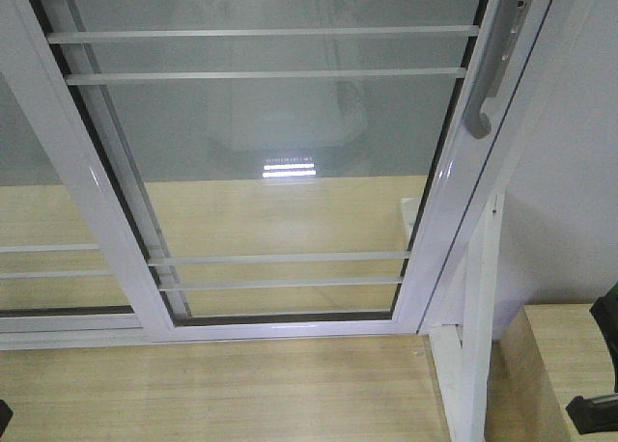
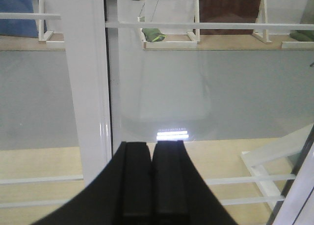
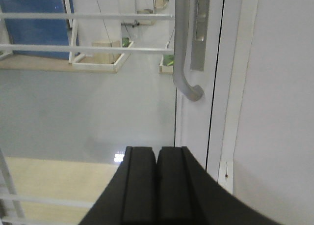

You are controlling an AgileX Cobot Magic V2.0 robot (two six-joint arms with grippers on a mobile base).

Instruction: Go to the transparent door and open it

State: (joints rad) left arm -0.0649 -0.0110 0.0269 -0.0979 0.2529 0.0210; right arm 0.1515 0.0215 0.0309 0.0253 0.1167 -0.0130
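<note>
Sitting close to the shut transparent door with left claw and right claw pinched together, handle not yet grabbed.

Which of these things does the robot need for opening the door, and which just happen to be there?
For the job:
door
handle
right gripper
left gripper

Just there:
left panel, which has no handle
floor
wall
</note>
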